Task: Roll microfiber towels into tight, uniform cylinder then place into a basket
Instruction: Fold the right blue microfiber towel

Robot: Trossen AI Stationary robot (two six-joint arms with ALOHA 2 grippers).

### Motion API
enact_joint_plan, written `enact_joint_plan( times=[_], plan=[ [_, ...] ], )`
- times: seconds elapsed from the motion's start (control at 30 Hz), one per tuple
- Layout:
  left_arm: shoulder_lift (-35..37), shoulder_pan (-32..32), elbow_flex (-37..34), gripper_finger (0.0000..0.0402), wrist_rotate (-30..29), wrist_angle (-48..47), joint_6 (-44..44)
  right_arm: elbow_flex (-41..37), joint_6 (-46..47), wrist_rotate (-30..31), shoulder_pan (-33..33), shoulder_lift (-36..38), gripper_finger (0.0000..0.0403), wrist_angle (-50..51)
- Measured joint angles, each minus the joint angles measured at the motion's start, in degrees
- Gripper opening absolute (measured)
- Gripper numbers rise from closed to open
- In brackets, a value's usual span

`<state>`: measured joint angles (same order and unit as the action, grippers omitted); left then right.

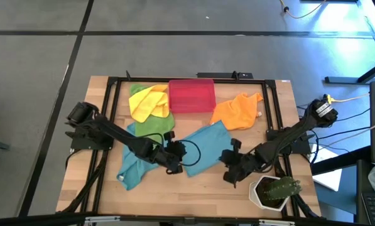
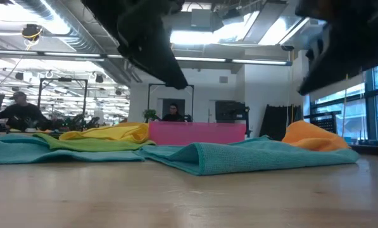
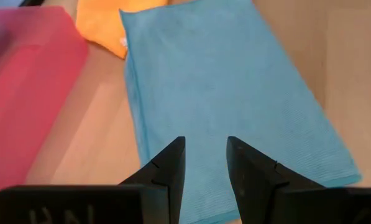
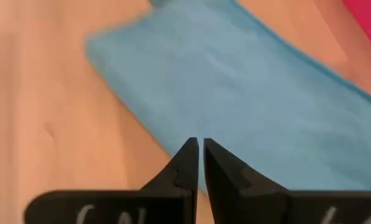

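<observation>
A teal-blue microfiber towel (image 1: 206,147) lies flat and slantwise on the middle of the table (image 1: 193,188). My left gripper (image 1: 179,152) hangs above the towel's left end, open, with nothing between its fingers (image 3: 206,149). My right gripper (image 1: 228,157) hangs above the towel's near right edge, shut (image 4: 201,146). A second teal-blue towel (image 1: 132,166) lies crumpled under my left arm. Yellow (image 1: 148,103), green (image 1: 152,124) and orange (image 1: 237,112) towels lie at the back around the red-pink basket (image 1: 191,95). In the low view both arms are up off the table.
A white plant pot (image 1: 275,191) with a cactus stands at the near right corner, close to my right arm. A black frame (image 1: 112,113) runs round the work area. Bare wood shows along the near edge (image 1: 193,188).
</observation>
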<state>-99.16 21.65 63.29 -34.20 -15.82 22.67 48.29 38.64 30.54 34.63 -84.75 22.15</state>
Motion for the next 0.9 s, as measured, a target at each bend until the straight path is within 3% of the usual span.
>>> enact_joint_plan(
  times=[0.2, 0.43, 0.7, 0.9],
  plan=[
    [-3.33, -1.47, -0.02, 0.0106, 2.12, 0.00, 0.85, 0.01, -4.32, -5.92, -0.35, -2.95, 0.0028, -7.82],
    [-3.75, -2.58, -0.02, 0.0106, 4.32, 0.05, 2.27, 0.01, 0.98, -14.49, -2.14, -6.61, 0.0028, -1.59],
    [-5.20, -3.05, -0.11, 0.0106, 3.70, -1.42, 2.37, -0.02, 8.17, -12.32, -3.34, -7.19, 0.0025, 10.27],
    [-7.68, -4.47, 0.02, 0.0106, 1.95, -2.12, 2.29, -0.02, 7.61, -8.25, -3.34, -7.19, 0.0007, 7.71]
  ],
)
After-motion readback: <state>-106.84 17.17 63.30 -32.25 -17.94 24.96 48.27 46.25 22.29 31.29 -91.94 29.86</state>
